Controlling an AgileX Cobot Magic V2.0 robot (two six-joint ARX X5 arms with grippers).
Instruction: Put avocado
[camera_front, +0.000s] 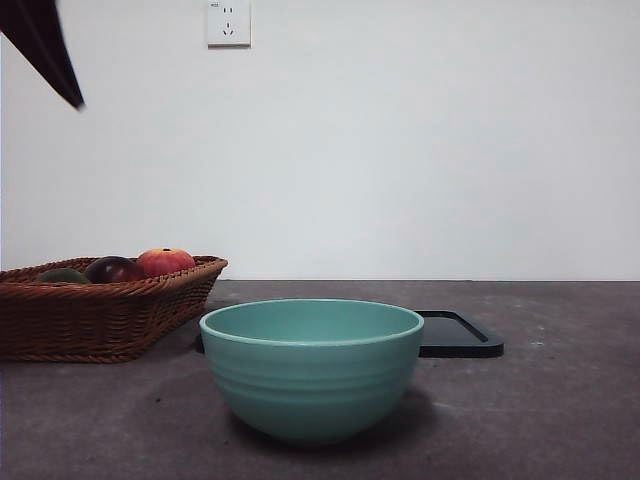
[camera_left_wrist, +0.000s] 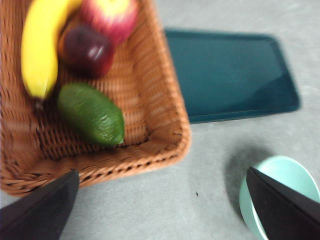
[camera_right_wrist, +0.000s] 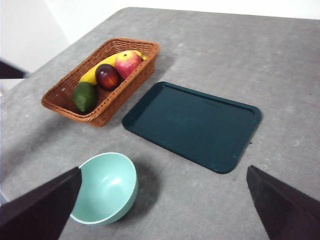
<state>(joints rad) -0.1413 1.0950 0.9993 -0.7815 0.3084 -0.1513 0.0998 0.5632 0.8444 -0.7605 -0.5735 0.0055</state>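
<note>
Hovering w/ jaws spread, left gripper has the avocado ahead, lying in the basket beside the banana, long axis slanted across the jaws. Right gripper, also open, is farther off.

The front view looks level across the table, close to the teal bowl, the left wrist view looks down from close above the wicker basket, and the right wrist view looks down from higher, sharing bowl, basket and dark tray with both.
</note>
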